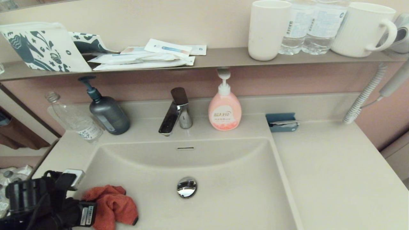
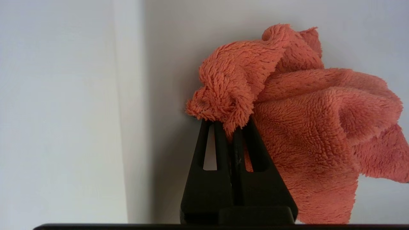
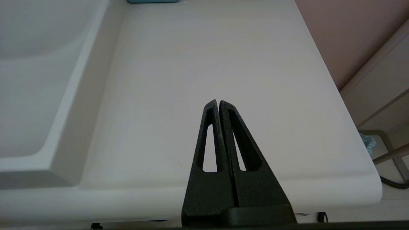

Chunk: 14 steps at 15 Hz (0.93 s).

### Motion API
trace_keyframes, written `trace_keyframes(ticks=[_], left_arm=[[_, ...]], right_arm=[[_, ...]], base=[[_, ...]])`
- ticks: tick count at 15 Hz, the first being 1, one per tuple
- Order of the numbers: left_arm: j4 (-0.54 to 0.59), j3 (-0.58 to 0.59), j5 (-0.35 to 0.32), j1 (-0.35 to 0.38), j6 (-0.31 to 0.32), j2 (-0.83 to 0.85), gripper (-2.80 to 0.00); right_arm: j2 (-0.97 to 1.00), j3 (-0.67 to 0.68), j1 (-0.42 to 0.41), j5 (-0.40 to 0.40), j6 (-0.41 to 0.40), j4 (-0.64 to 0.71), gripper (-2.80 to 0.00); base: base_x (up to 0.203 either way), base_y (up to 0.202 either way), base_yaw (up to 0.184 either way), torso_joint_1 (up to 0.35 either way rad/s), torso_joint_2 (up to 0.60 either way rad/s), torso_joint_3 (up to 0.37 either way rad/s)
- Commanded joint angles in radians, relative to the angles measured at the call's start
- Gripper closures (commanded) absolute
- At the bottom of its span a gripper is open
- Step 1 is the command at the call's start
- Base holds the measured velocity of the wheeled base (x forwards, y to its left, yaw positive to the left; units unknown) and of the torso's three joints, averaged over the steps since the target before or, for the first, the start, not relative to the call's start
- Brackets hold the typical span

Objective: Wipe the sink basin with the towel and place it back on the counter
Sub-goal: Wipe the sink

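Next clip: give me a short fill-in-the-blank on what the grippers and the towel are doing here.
1. The left gripper is shut on the ____.
2. The towel lies at the near left of the ____.
3. The right gripper hangs shut over the bare ____.
4. The chrome drain plug sits to the towel's ____.

Missing words: towel; sink basin; counter; right

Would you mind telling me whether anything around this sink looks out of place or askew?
Not really: a clear plastic bottle stands upright at the counter's back left corner, beside the upright grey pump bottle. Nothing looks spilled or damaged.
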Motion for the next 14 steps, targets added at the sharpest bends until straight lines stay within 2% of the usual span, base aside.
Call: trace_keyframes(ticks=[1,5,7,11,14], left_arm=[[0.001,0.031,0.01,0.01,0.003,0.005,0.0],[0.001,0.049,0.022,0.047,-0.003,-0.006,0.0],[-0.002,0.03,0.007,0.049,-0.005,-0.006,0.0],[-0.001,-0.085,-0.028,0.025,-0.008,0.037,0.0],[0.0,-0.186,-0.036,-0.019,-0.045,0.077,0.0]], right_arm=[[0.001,0.0,0.0,0.0,-0.001,0.0,0.0],[0.001,0.0,0.0,0.0,-0.001,0.0,0.0],[0.001,0.0,0.001,0.0,-0.001,0.0,0.0],[0.001,0.0,0.0,0.0,-0.001,0.0,0.0],[0.001,0.0,0.0,0.0,-0.001,0.0,0.0]], base=[[0.0,0.0,0.0,0.0,0.0,0.0],[0.0,0.0,0.0,0.0,0.0,0.0],[0.0,0.0,0.0,0.0,0.0,0.0],[0.0,0.0,0.0,0.0,0.0,0.0],[0.0,0.0,0.0,0.0,0.0,0.0]])
